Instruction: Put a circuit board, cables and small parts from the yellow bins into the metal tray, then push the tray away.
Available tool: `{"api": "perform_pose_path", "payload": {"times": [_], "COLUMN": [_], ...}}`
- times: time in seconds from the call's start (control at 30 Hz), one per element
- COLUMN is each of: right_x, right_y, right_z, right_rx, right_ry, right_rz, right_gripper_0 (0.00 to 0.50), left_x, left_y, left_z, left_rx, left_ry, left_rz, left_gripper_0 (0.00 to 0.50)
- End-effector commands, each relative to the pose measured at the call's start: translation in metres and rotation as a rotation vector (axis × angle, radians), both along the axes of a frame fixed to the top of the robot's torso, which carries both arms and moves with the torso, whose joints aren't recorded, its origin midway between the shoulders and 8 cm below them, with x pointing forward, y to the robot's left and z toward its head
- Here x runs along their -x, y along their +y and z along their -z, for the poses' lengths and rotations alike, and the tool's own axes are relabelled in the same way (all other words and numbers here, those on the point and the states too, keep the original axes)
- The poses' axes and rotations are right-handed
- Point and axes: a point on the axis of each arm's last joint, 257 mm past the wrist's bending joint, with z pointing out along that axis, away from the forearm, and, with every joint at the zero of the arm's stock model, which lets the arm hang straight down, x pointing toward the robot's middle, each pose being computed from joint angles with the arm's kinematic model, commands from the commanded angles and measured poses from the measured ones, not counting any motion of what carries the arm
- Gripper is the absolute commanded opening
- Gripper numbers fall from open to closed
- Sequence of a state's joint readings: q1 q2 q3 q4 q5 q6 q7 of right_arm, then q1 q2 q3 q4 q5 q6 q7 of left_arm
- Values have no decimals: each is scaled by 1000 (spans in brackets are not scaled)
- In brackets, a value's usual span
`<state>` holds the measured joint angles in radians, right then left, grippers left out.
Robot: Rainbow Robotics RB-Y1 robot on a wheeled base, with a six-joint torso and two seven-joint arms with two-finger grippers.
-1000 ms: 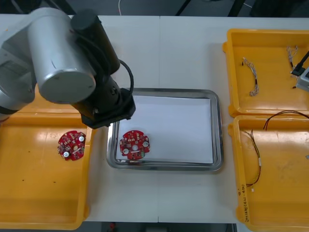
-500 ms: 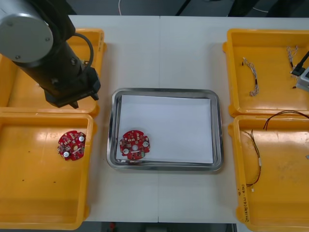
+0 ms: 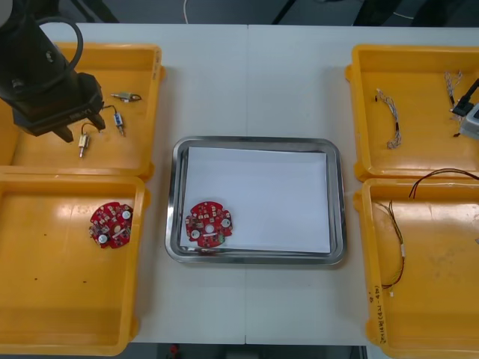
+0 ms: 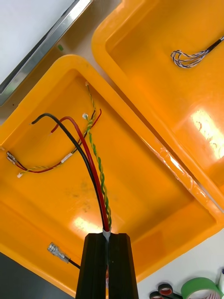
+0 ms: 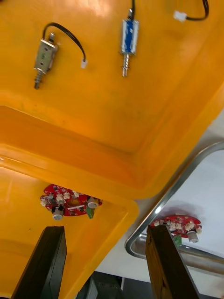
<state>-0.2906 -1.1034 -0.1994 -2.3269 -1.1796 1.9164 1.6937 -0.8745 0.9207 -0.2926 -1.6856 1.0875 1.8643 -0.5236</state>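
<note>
Now: left claw (image 5: 105,233) wide by three small metal parts (image 3: 84,142); two circuit boards (image 3: 209,224); right claw (image 4: 106,237) pinching cable (image 4: 94,175).

So the right gripper (image 4: 107,235) has its fingers pinched on a bundle of black, red and green-yellow cables (image 4: 95,177) that trail across one yellow bin (image 4: 144,182), and a twisted blue-and-white cable (image 4: 189,58) sits in the neighbouring bin (image 4: 154,56).

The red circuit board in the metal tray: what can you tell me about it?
The circuit board is round and red, studded with small silvery and white components. It lies flat in the near left corner of the metal tray, on its white lining, close to the rim. Nothing grips it.
</note>
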Motion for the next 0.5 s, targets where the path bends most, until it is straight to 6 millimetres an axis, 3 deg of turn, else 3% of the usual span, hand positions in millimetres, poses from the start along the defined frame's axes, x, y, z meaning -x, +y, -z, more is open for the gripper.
{"api": "perform_pose_path", "payload": {"times": [0.03, 0.5], "right_x": [0, -6], "right_y": [21, 95], "right_z": [-20, -14], "right_rx": [93, 186], "right_ry": [-44, -26], "right_rz": [-154, -405], "right_gripper_0": [0, 0], "left_x": [-17, -36], "left_y": [33, 68], "left_z": [-37, -51], "left_rx": [-82, -151], "left_ry": [-89, -140], "left_rz": [49, 107], "left_gripper_0": [500, 500]}}
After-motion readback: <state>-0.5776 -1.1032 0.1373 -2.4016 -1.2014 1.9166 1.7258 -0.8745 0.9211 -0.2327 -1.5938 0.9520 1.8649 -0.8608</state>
